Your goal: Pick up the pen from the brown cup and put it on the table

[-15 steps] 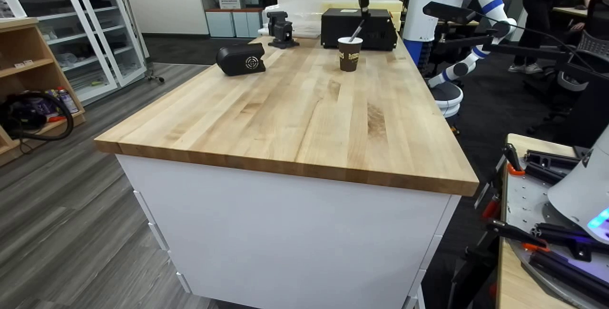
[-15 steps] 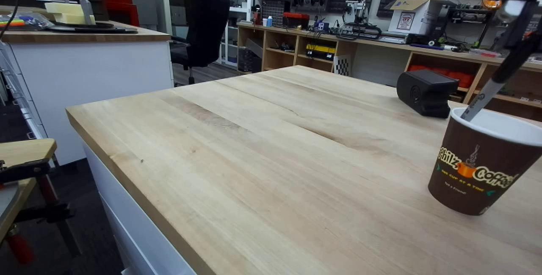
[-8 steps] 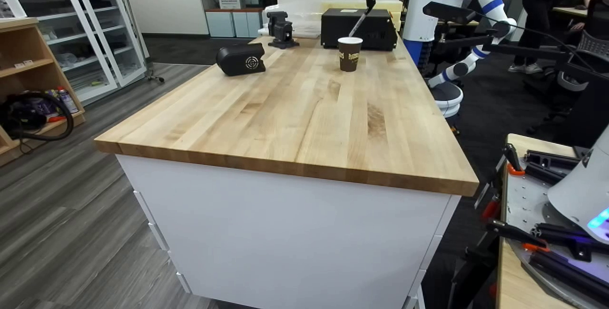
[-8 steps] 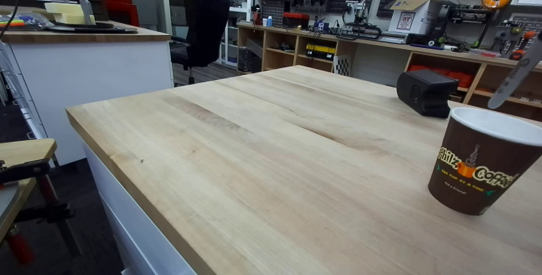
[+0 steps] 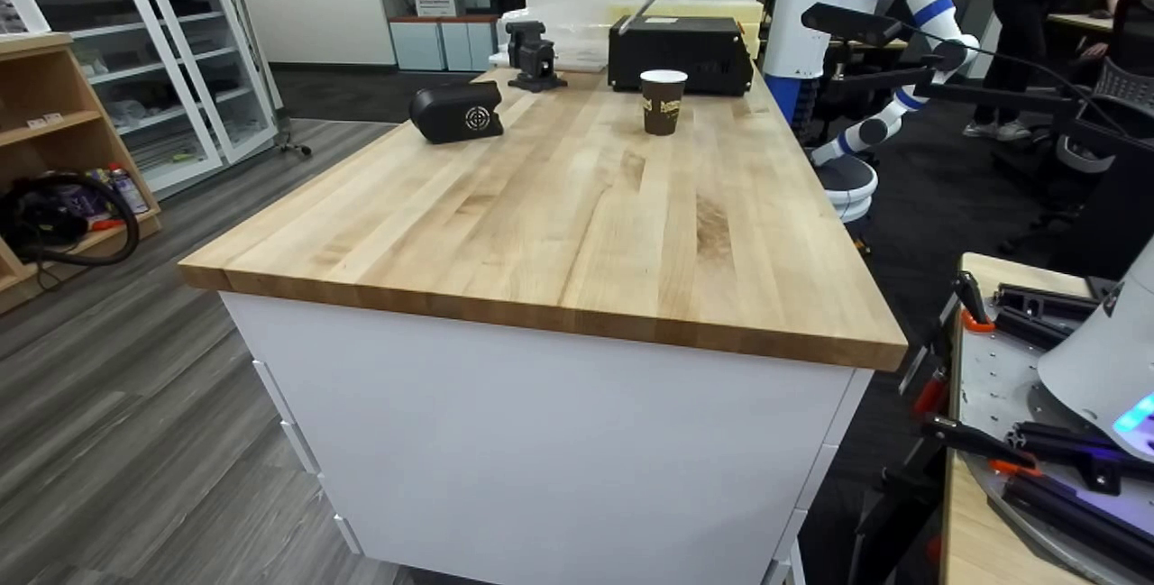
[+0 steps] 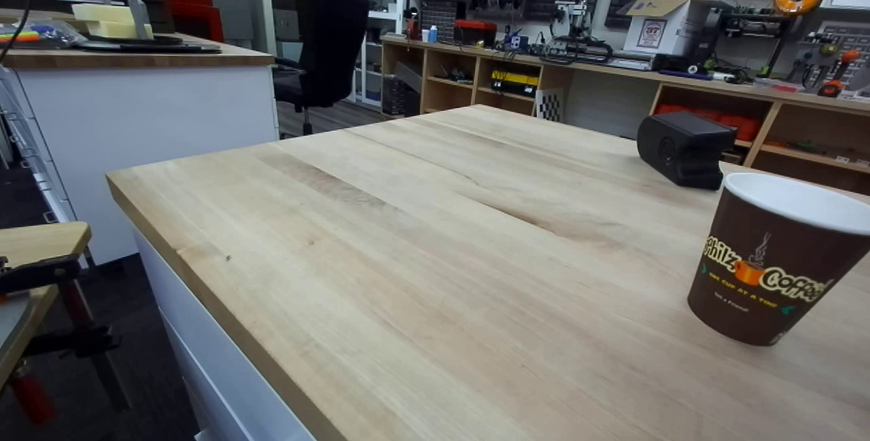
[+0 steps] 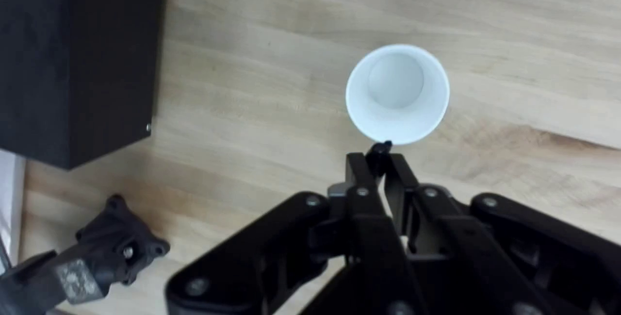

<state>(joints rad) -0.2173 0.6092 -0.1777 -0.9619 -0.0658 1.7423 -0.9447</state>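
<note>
The gripper (image 7: 378,160) has its jaws clamped on the pen (image 5: 637,13), whose dark end juts from between the two fingertips in the wrist view. In an exterior view the pen hangs tilted in the air, its pale barrel slanting from the gripper to somewhere between seven and eight o'clock, its lower end well above the table (image 5: 505,233) and apart from the brown cup (image 5: 663,109). The cup stands upright on the tabletop, at six o'clock from the gripper in that view. Just past twelve from the cup sits a black boxy device (image 5: 681,62); a rounded black case (image 5: 451,114) lies at nine, well apart, and a dark mount (image 5: 530,49) stands toward ten. In the wrist view the cup's mouth is between twelve and one o'clock from the fingertips, its white inner wall and round floor showing, and the pen's end overlaps the near rim in line of sight. The device is there at nine o'clock from the cup, the mount at eight. The cup's printed lettering can be read in an exterior view.
</note>
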